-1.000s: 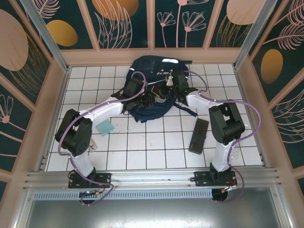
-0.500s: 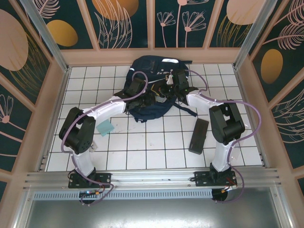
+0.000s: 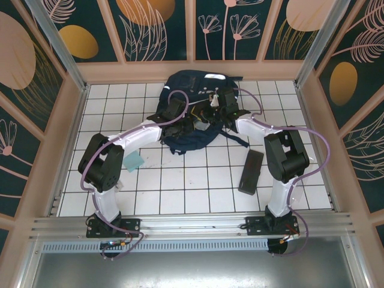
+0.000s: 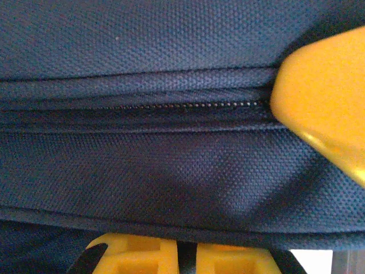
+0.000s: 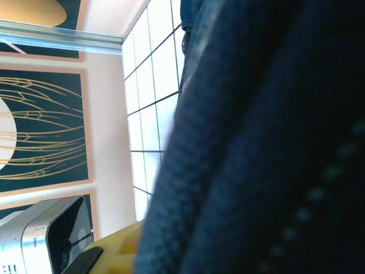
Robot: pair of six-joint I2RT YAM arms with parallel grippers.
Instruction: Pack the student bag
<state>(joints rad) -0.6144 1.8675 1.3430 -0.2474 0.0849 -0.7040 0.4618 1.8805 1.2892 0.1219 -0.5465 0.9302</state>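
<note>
Student bag [image 3: 195,105]: navy, lying at the far middle of the tiled table [image 3: 180,198], close under the back wall; both arms reach onto it.
Left gripper [image 3: 191,123]: on the bag's near-left side. Jaws drawn together on a fold of fabric beside the zipper [image 4: 142,107]. In its wrist view, one yellow finger [image 4: 319,97] presses right at the zipper line.
Right gripper [image 3: 211,115]: on the bag's near-right side, jaws closed. Navy cloth drapes across its wrist camera. Whether cloth is pinched cannot be told, as the contact is hidden.
Zipper state: the short stretch in the left wrist view reads as closed; the rest is not visible.
Step in hand (judged): getting a compartment open so loose items can go in.
Waiting items: dark oblong case [image 3: 251,171] beside the right arm; small teal card [image 3: 132,161] beside the left arm. Both lie well apart from the bag.
How to do it well: one side anchors the cloth while the other draws along the zipper line, not across it. Lift slightly so the mouth gapes rather than the whole bag sliding.
Watch for: thin fold slipping from the jaws; soft bag dragging toward the arms; dark straps at the near edge catching a finger.
Check before letting go: opening wide enough for the case.
</note>
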